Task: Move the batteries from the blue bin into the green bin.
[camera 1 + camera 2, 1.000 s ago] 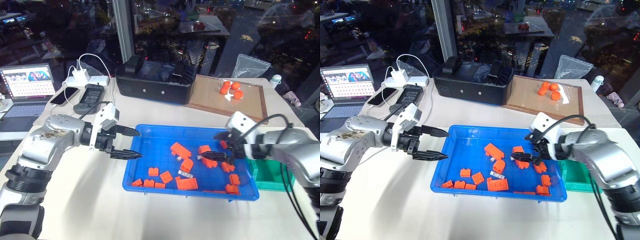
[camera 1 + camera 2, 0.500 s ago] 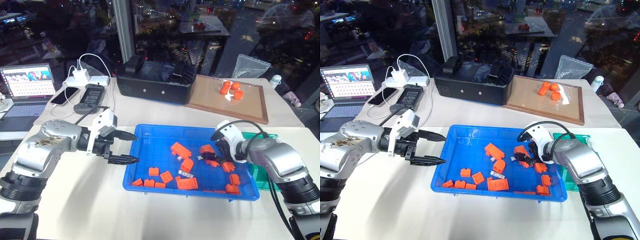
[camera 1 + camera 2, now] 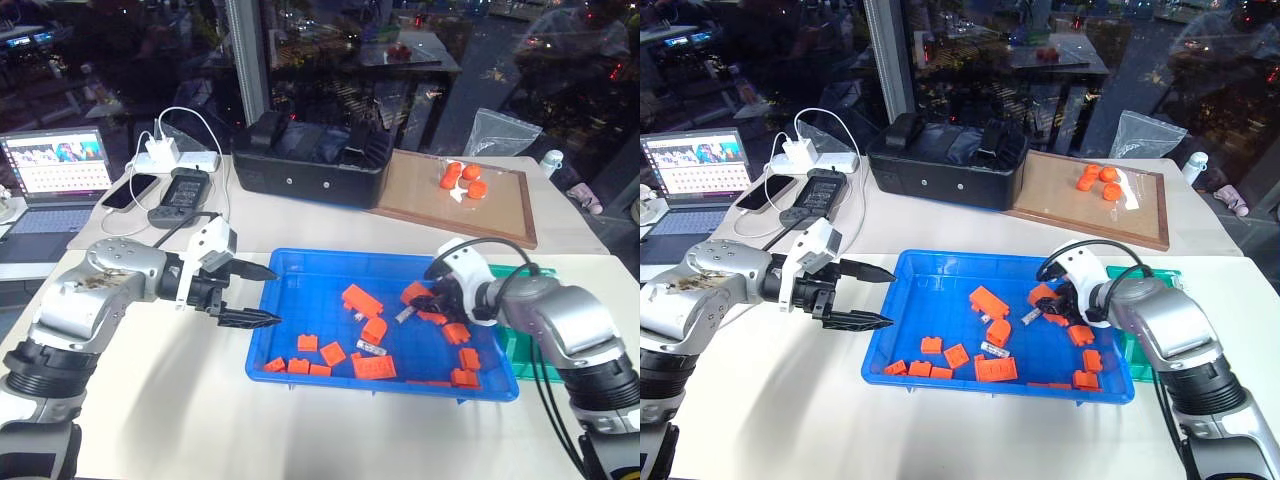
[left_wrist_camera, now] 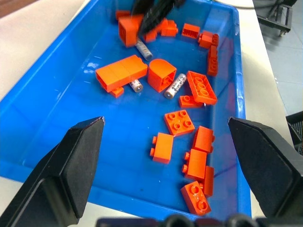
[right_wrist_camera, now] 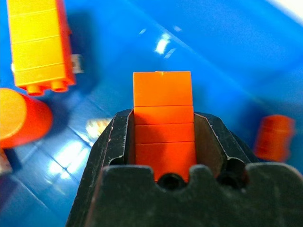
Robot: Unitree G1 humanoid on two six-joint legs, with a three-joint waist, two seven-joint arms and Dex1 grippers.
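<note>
Your right tool (image 3: 425,300) has gone from wide to narrow since a second ago, and its wrist has tipped down over the right half of the blue bin (image 3: 310,290). Your left tool (image 3: 270,295) has stayed put.

On the white tabletop (image 3: 180,400), the blue bin sits in front of you. The green bin (image 3: 1138,350) lies just beside its right end, largely hidden behind your right arm, so you cannot see what is inside it.

Your left tool hangs at the blue bin's left rim with its fingers wide apart, holding nothing.

Your right tool is clamped on an orange brick (image 5: 163,118), which fills the gap between its fingers.

One battery (image 4: 144,49) lies on the bin floor just beside the right tool's fingertips; you cannot tell whether they touch. Two more batteries (image 4: 175,85) (image 4: 136,85) lie mid-bin among the loose orange bricks (image 4: 179,122), against the long brick and the rounded one, well apart from either tool.
</note>
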